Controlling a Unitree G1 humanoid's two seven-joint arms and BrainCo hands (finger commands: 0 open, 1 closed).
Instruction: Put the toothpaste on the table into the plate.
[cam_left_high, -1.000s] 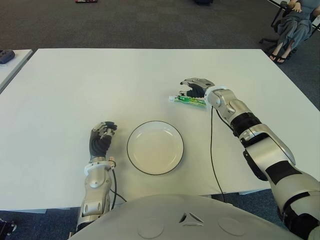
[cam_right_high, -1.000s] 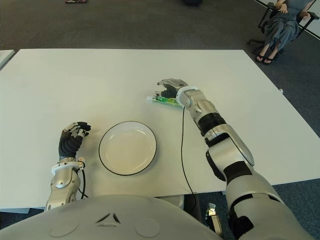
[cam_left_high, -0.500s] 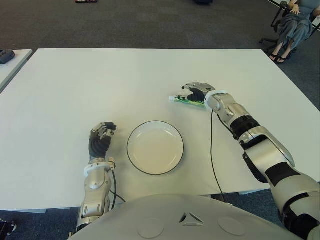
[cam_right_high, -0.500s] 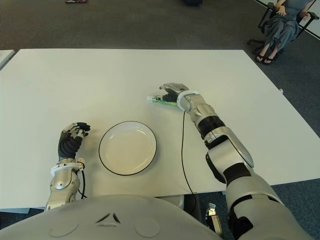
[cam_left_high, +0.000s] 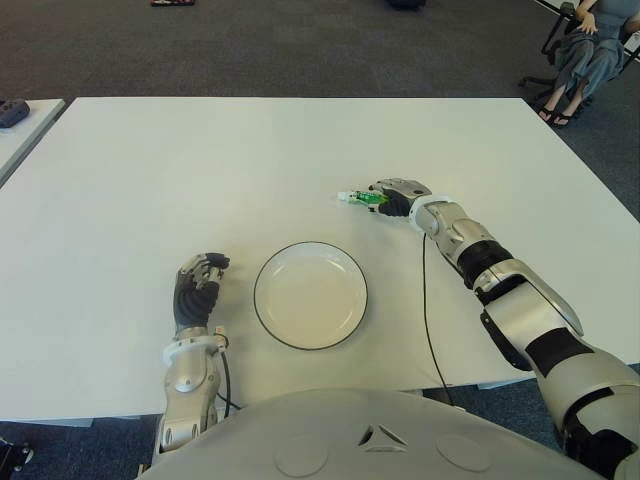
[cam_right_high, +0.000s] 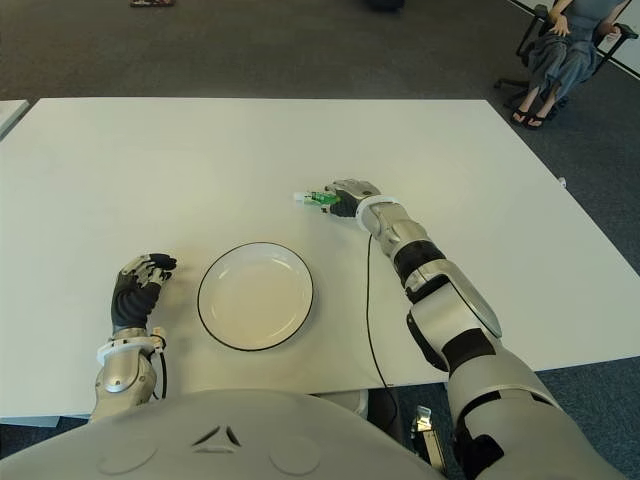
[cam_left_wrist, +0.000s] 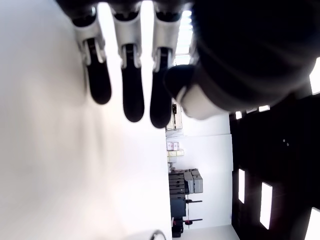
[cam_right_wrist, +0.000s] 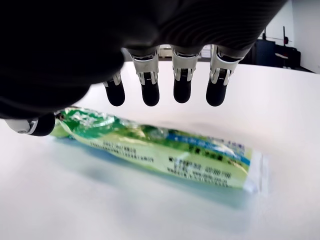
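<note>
Right wrist view: right hand (cam_right_wrist: 165, 75) hovers open over toothpaste (cam_right_wrist: 160, 150), contact seemingly none.

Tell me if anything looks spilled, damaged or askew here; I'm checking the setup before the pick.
Nothing stands out. The toothpaste lies flat and intact on the table, beyond the plate, which sits level and holds nothing. The right hand hovers over the tube, fingers spread; the left hand shows left of the plate.

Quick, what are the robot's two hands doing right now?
Left robot hand: open, holding nothing.
Right robot hand: open over the toothpaste, not gripping it.
</note>
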